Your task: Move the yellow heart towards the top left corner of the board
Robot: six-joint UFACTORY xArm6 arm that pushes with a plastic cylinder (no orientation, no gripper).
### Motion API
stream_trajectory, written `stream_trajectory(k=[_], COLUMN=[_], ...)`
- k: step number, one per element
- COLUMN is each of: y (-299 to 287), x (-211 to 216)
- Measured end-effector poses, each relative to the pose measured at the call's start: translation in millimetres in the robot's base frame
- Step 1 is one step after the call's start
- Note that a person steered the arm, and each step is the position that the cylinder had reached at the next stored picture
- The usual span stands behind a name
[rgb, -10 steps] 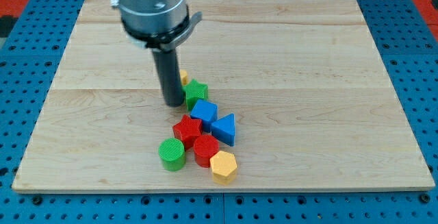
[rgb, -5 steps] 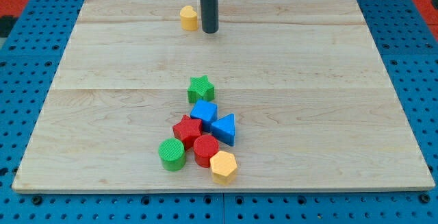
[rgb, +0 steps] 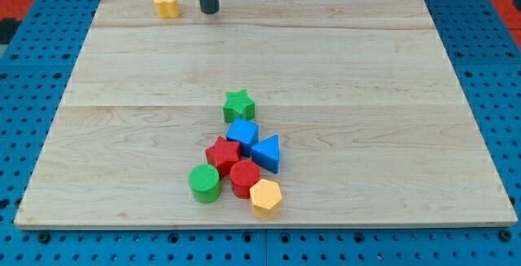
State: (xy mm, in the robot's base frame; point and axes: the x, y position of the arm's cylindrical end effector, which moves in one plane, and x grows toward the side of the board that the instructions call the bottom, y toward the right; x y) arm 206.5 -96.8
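The yellow heart (rgb: 166, 4) lies near the board's top edge, towards the top left corner. My tip (rgb: 209, 10) stands on the board a short way to the heart's right, with a clear gap between them. The rod rises out of the view's top.
A cluster sits below the board's middle: green star (rgb: 238, 104), blue cube (rgb: 242, 133), blue triangle (rgb: 267, 153), red star (rgb: 221, 153), red cylinder (rgb: 244, 177), green cylinder (rgb: 204, 183), yellow hexagon (rgb: 265, 198). The wooden board (rgb: 391, 95) lies on blue pegboard.
The yellow heart has slid from beside the green star up to the top edge and then left. My tip followed it up and left. The green star has shifted slightly up and right; the rest of the cluster has not moved.
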Motion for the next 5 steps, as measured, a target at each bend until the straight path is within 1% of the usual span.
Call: stream_trajectory(k=[1, 4, 5], y=[-16.3, -100.5, -8.0], x=[-15.1, -10.4, 5.0])
